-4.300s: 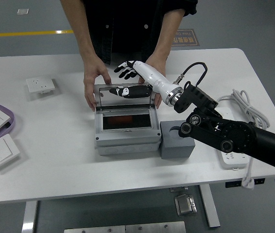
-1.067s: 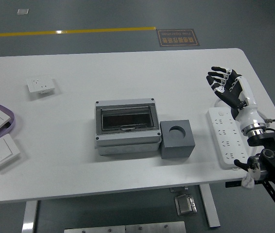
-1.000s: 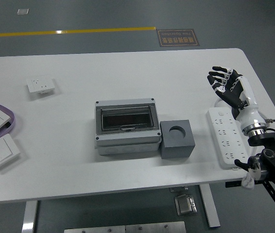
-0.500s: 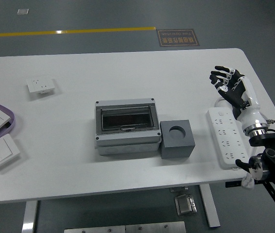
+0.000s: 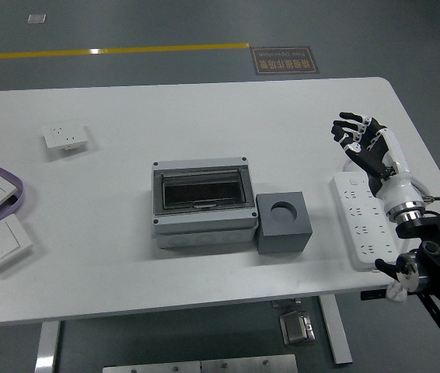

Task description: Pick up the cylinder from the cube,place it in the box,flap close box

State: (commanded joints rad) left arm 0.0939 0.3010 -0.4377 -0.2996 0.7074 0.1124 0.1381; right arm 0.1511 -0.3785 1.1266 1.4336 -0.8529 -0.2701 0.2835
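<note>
Your right hand (image 5: 362, 142) hovered at frame right, fingers spread and empty, above the power strip (image 5: 363, 221); lowering carelessly risked snagging it.

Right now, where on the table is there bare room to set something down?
Bare: the far strip behind the box, and the stretch between the wall socket and the box. Crowded: the right edge, where the right hand hangs above the power strip.
</note>
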